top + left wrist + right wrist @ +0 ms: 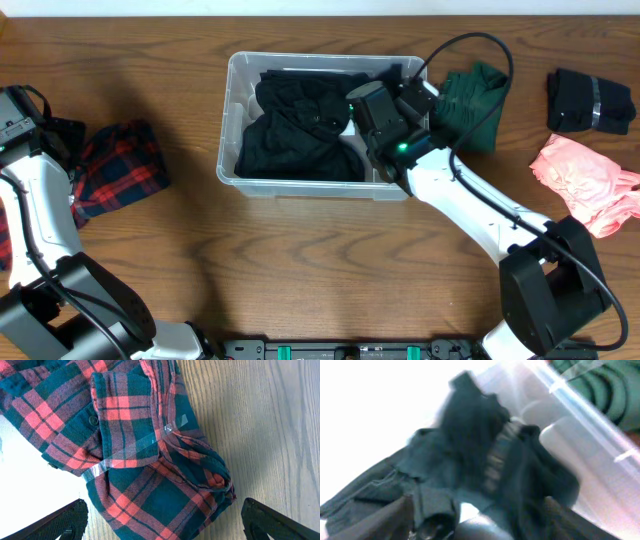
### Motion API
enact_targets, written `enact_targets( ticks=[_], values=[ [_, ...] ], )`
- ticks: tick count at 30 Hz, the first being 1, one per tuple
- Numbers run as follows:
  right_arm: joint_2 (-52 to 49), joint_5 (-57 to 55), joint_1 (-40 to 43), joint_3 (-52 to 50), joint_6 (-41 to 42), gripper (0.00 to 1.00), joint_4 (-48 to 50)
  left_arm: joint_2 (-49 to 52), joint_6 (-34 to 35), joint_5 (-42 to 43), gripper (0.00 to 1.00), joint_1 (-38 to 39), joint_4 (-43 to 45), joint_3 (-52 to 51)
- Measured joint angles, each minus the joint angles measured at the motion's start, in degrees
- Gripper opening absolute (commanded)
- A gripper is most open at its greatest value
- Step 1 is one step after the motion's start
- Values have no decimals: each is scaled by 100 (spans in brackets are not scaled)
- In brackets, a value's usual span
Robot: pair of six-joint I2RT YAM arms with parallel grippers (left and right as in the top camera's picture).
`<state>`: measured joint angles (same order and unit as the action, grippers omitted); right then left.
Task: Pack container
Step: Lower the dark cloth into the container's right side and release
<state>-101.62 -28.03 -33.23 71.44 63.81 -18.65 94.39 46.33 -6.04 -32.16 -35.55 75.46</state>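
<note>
Black clothes lie in the clear rectangular plastic container at the worktop's twelve o'clock, my right pincer spread over its three o'clock end; next, I judge, my right pincer should pinch the black clothes in the container.

The left arm goes straight up the left side. The left gripper points down with its two fingers wide apart. The right arm reaches up and left. The right gripper looks blurry, fingers spread.
</note>
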Motion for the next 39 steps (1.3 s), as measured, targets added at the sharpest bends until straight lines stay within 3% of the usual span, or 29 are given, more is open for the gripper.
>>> enact_targets(
  ticks=[6,9,13,15,17,19,24,31,39],
  values=[
    [0,52,-260,0,-131,89,282,0,0,0,98,0,0,0],
    [0,55,-393,2,-481,80,573,0,0,2,98,0,0,0],
    [0,52,-494,2,-1554,63,1034,0,0,2,98,0,-2,0],
    [11,39,-494,2,-2199,50,1130,0,0,0,98,0,-2,0],
    [24,11,-487,2,-2844,29,1189,0,0,0,98,0,0,0],
    [35,-9,-459,2,-3464,2,1200,0,0,0,98,0,0,0],
    [44,-31,-269,7,-4352,1,962,0,0,2,98,0,0,0],
    [44,374,175,9,-4962,1,411,0,0,0,98,0,0,0],
    [44,798,382,798,-5665,1,-1353,0,0,0,98,0,-4,0]
  ],
)
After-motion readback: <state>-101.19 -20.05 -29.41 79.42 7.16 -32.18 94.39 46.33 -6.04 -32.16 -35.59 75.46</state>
